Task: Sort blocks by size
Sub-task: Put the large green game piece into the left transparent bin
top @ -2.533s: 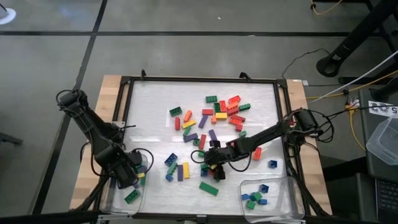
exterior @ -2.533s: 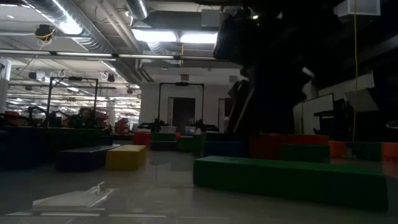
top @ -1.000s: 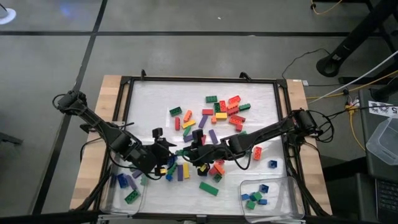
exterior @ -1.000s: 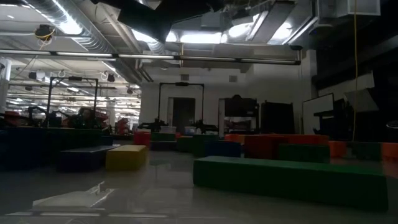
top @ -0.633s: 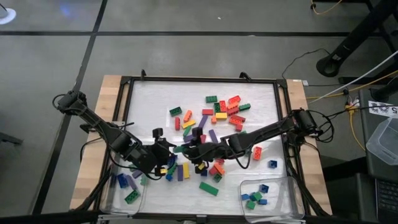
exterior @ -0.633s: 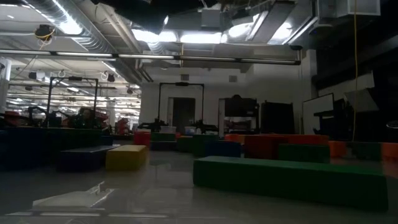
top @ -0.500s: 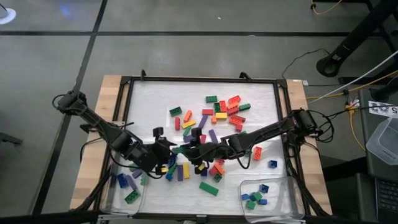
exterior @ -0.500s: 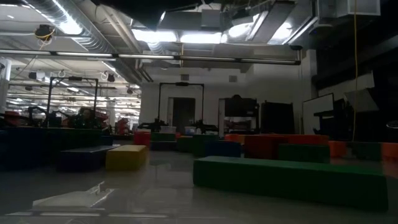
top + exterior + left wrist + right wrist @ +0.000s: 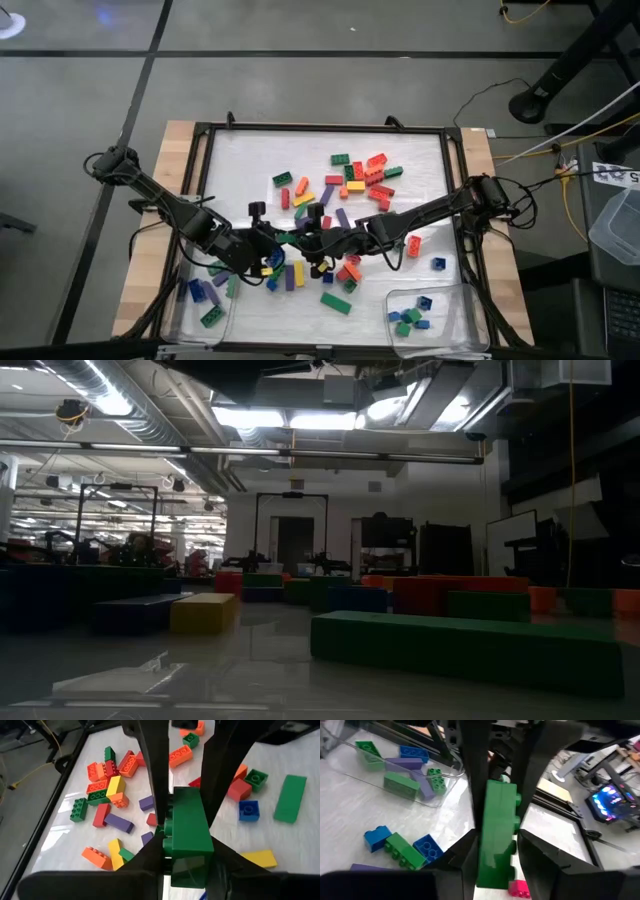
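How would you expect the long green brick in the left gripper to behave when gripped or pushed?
Probably stiff: the long green brick shows a straight boxy shape clamped in the left gripper. Its glossy plastic sides may slip under a light pinch. With flat faces, it should slide rather than roll when pushed.

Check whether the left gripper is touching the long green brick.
Touching. In the left wrist view, the left gripper has both fingers pressed against the sides of the long green brick.

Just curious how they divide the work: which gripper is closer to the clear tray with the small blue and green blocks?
The right gripper. It sits mid-table, up and left of that tray; the left gripper is farther left.
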Motion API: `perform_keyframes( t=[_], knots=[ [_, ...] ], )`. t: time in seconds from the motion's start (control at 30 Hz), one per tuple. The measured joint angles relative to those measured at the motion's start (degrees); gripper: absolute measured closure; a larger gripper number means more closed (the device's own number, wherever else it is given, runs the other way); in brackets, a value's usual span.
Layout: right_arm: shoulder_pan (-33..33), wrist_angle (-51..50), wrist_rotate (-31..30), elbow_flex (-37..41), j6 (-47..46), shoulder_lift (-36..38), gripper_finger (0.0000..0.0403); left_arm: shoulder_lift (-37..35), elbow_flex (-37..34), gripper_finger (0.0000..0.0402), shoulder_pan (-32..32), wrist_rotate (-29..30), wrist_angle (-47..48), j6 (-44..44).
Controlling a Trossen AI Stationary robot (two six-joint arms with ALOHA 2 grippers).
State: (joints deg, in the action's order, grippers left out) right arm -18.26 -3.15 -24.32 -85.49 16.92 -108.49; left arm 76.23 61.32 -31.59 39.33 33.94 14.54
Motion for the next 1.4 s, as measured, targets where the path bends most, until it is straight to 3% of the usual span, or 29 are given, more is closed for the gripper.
perform_keyframes(
  t=[0.3, 0.53, 0.67, 0.9, 1.13, 1.4],
  knots=[
    [-0.1, -1.8, -1.5, 0.0, -8.3, 0.0, 0.0208, -0.6, 0.0, 0.0328, -1.0, -2.5, 4.3, -1.2],
    [0.3, -17.0, -1.7, 0.0, -23.0, 0.0, 0.0192, -4.8, 1.4, 0.0328, -4.0, -11.4, 7.6, 3.9],
    [1.8, -28.4, -1.2, 0.1, -35.5, 0.0, 0.0192, -8.3, 1.5, 0.0321, -6.8, -19.8, 10.9, 11.8],
    [6.9, -42.0, -0.8, 0.1, -51.0, -0.4, 0.0192, -10.9, 1.6, 0.0309, -14.1, -34.4, 21.9, 36.1],
    [10.3, -43.4, 1.9, 0.1, -53.6, -0.9, 0.0191, -10.5, 1.2, 0.0306, -19.9, -35.6, 27.1, 50.6],
    [11.2, -43.6, 3.0, 0.5, -59.0, -2.5, 0.0191, -10.4, -4.3, 0.0305, -20.7, -35.4, 28.7, 55.3]
  ],
)
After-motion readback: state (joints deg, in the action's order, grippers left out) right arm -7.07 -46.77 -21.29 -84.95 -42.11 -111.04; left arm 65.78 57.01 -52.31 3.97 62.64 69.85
